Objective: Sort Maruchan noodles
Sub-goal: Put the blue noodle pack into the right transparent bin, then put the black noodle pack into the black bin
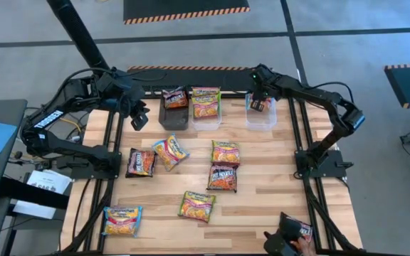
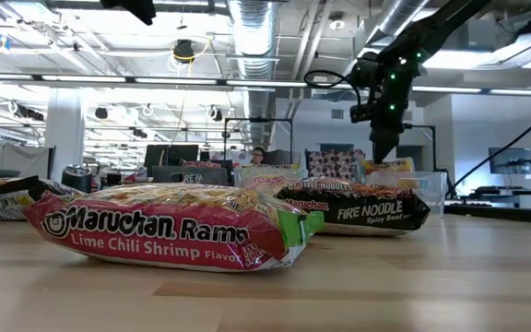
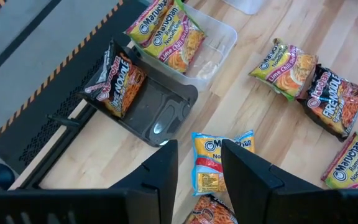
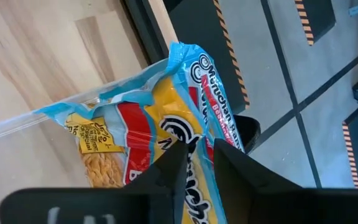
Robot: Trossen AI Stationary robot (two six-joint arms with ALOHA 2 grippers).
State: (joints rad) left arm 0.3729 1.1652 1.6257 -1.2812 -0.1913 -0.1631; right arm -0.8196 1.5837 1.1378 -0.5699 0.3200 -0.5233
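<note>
Blue-edged noodle packet (image 4: 160, 124) sits between the right hand's (image 4: 197, 152) parting fingers over the clear tub (image 1: 261, 117). Three packets are binned; seven remain on the surface (image 1: 262, 199). Left hand (image 1: 139, 117) hovers empty, part-open.

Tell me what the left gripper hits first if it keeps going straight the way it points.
Most likely the blue-edged Maruchan packet, which lies straight ahead between the left gripper's open fingers, on the wooden table. Depth is hard to judge, but nothing shows in between.
</note>
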